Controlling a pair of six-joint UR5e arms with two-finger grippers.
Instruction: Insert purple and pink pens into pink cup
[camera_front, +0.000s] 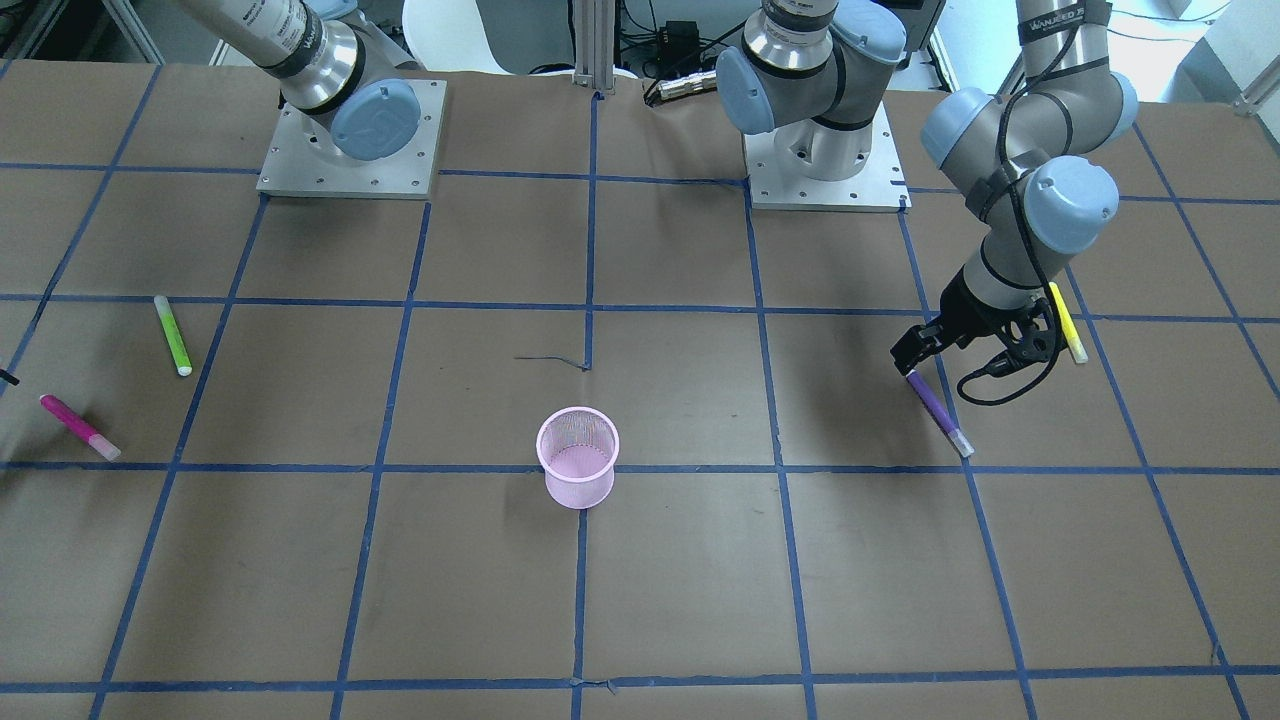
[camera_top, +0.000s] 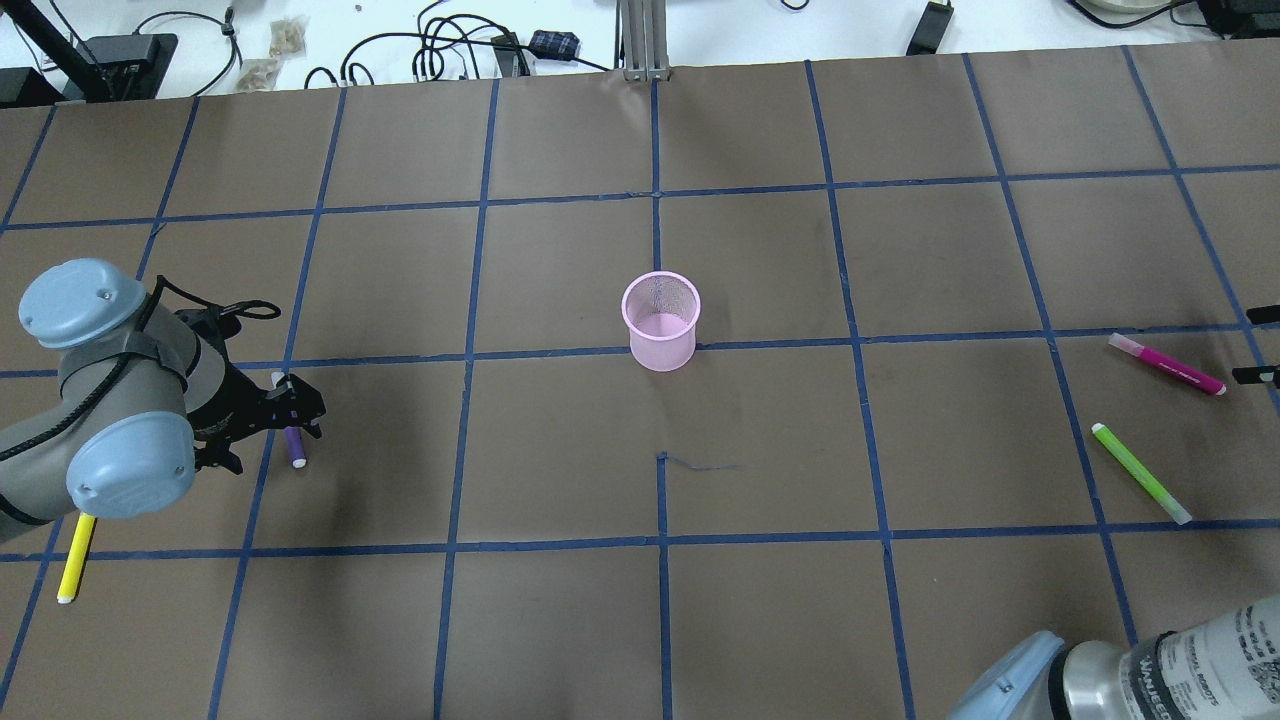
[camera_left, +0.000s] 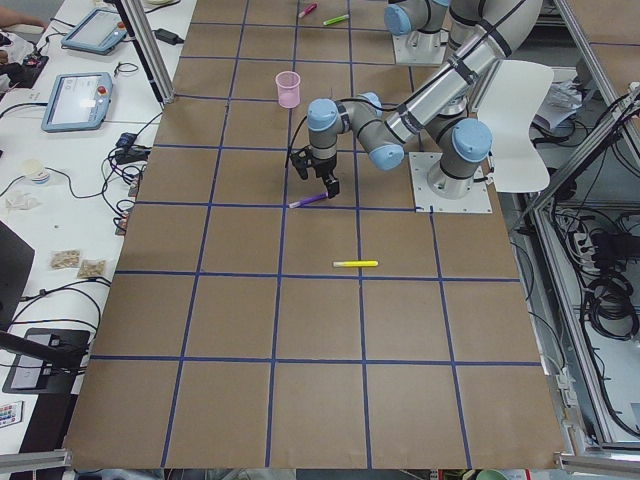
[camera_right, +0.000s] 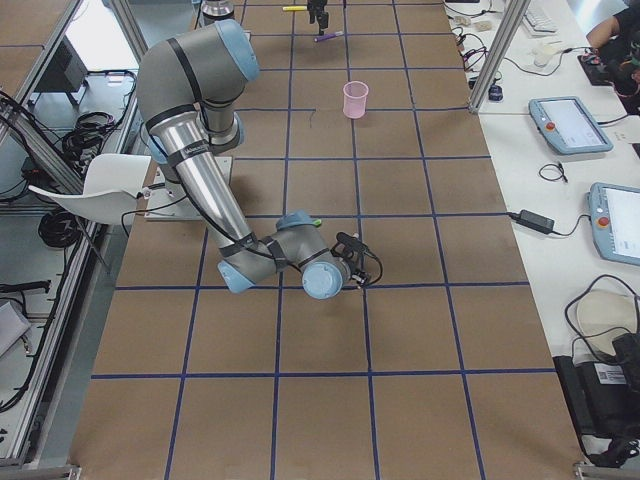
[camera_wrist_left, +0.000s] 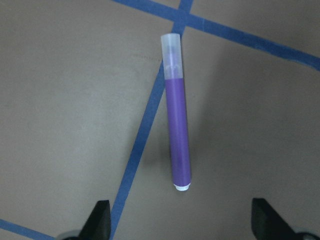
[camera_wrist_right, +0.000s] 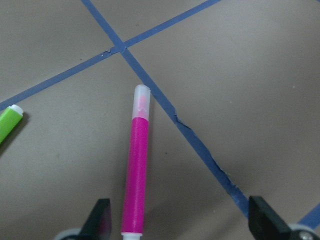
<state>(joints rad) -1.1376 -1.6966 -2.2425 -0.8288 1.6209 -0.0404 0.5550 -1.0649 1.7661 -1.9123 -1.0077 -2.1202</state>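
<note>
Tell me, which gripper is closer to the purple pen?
Left. The left gripper hovers over the purple pen; the right gripper is across the table, over the pink pen.

On my feed I see a green pen (camera_top: 1140, 473) and a yellow pen (camera_top: 76, 557) lying flat, well apart at opposite ends of the brown surface (camera_top: 780, 620) gridded with blue tape, plus a tablet (camera_left: 77, 100) on the side bench (camera_left: 40, 215) and a white chair (camera_left: 522, 100)

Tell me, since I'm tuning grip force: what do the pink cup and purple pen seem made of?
The pink cup looks like fine mesh, perhaps coated metal, matte pink: its wall shows a see-through grid. The purple pen is probably smooth plastic, with a translucent frosted cap.
</note>
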